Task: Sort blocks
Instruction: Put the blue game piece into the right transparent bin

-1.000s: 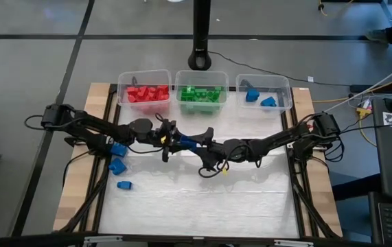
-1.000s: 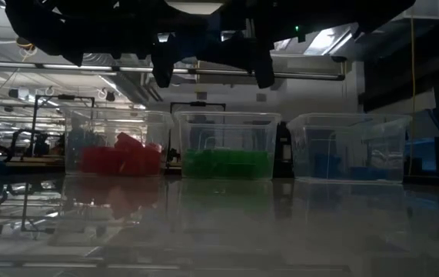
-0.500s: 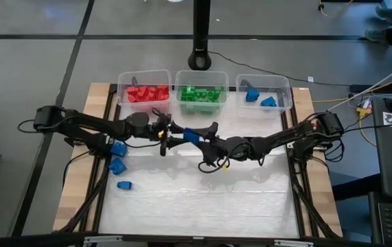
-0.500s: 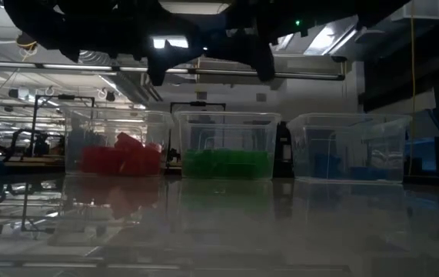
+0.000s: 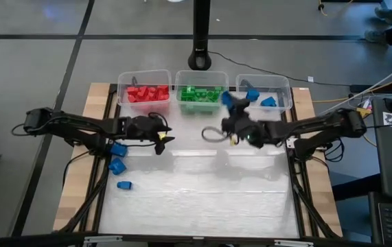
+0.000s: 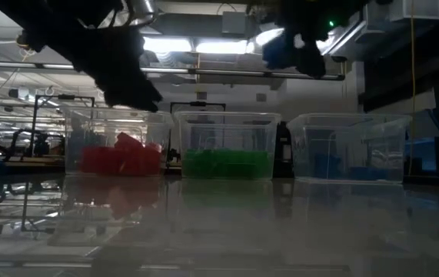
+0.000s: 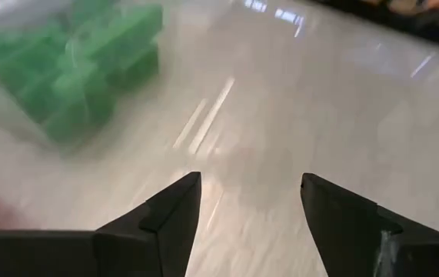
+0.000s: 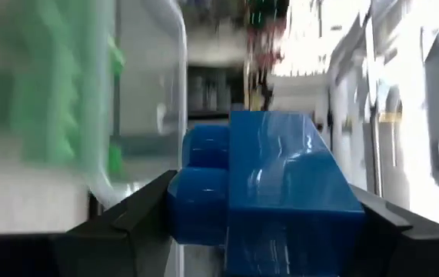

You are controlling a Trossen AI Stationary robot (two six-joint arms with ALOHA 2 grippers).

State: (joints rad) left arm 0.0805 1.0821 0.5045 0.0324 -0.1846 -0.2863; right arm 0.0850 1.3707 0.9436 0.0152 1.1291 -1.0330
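My right gripper is up in the air between the green bin and the blue bin, shut on a blue block, which also shows from the table's level. My left gripper is open and holds nothing, hovering over the table left of the middle. Red blocks, green blocks and two blue blocks lie in three clear bins at the far edge. Three loose blue blocks lie flat on the table near its left edge. My right gripper pinches the blue block between its two fingers, one on the studded end and one on the opposite end. Part of the block's body sticks out past the fingertips. The block is lifted clear of the table, above the height of the bins' rims.
The three clear bins stand side by side along the far edge, with a black camera post behind them. The white mat is bare toward the near edge. Wooden table edges show at both sides.
Both grippers met over the table's middle with the blue block between them. The right gripper then carried the block up and toward the far right, to the bins. The left gripper drew back toward the table's left without it.
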